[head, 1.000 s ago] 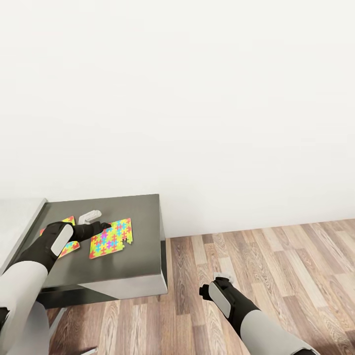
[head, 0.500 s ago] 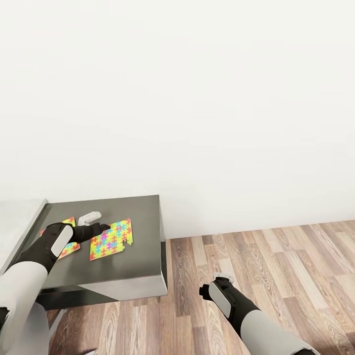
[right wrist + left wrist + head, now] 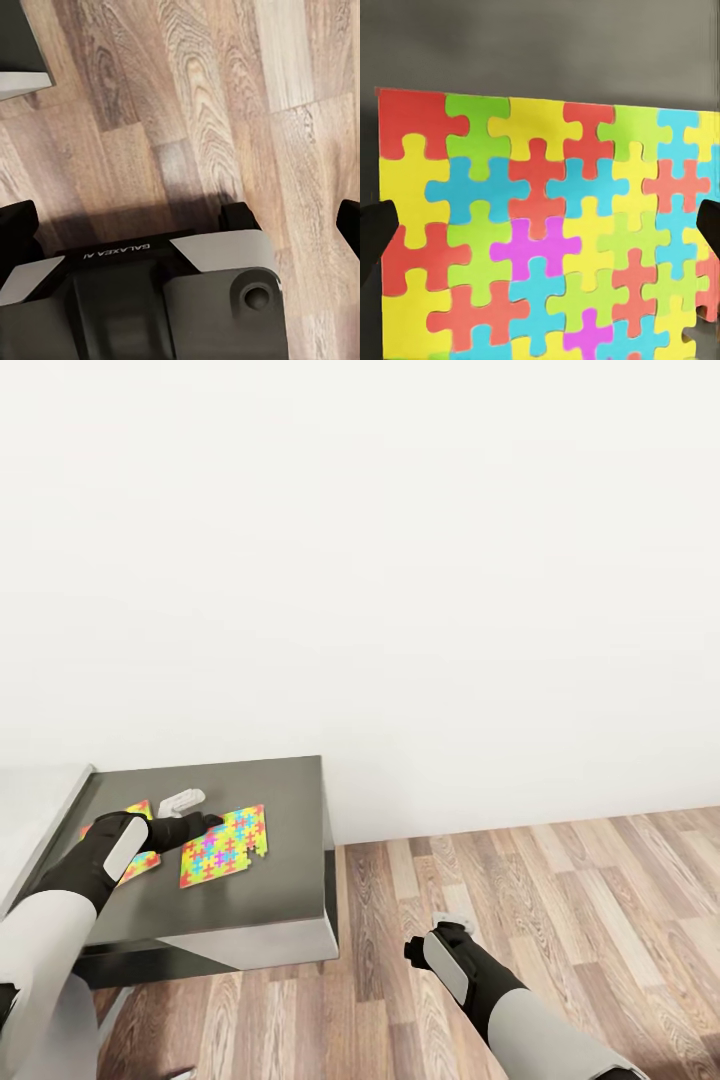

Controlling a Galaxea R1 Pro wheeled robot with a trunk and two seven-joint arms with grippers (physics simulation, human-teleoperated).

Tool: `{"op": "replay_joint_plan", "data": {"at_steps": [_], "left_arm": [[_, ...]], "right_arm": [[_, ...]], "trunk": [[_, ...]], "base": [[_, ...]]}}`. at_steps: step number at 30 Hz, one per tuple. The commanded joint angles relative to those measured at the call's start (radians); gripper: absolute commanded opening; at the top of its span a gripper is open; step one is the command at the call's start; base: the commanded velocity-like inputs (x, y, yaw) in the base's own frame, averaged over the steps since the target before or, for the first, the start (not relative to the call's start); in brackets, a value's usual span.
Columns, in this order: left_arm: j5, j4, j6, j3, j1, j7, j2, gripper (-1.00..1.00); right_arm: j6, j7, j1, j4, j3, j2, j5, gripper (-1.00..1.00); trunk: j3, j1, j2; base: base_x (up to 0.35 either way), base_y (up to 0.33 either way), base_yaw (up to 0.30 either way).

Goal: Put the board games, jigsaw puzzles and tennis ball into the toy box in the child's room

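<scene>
**Left gripper over jigsaw puzzle on dark table**

White wall takes up most of what's ahead; wood-plank floor runs along its base to the right. Dark grey table stands against the wall at left, w/ a light grey edge of something just beside its far-left side – can't tell what it is.

Robot's left arm reaches in over the table from the left. Right arm hangs low over the floor, well apart from the table.

On the tabletop: one jigsaw puzzle lies flat near the middle, yellow/pink/orange/blue/green interlocking pieces. Second puzzle sheet lies to its left, mostly covered by the left arm, only corners showing. Small white shape behind them, near the wall side, is part of the left gripper.

Left gripper is at the near puzzle's left edge. In the wrist view its fingers are spread wide, one dark tip at each side, w/ the puzzle between them; contact w/ the sheet – can't tell.

Right gripper also spread, tips far apart, floor planks between them; robot base w/ "GALAXEA" lettering shows below it.
</scene>
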Motion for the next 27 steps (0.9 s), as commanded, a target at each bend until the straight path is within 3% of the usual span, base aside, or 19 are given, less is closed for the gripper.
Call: {"op": "replay_joint_plan", "data": {"at_steps": [1, 27], "left_arm": [[0.000, -0.001, 0.004, 0.000, -0.001, -0.003, 0.000, 1.00], [-0.003, -0.003, 0.008, 0.005, -0.001, 0.001, 0.004, 1.00]], "right_arm": [[0.003, -0.009, -0.001, -0.002, 0.008, -0.001, -0.010, 1.00], [0.003, -0.009, -0.001, -0.002, 0.009, 0.000, -0.010, 1.00]], "trunk": [[-0.002, 0.001, -0.002], [-0.002, 0.001, -0.002]], "base": [[0.000, -0.109, 0.000], [0.000, -0.021, 0.000]]}}
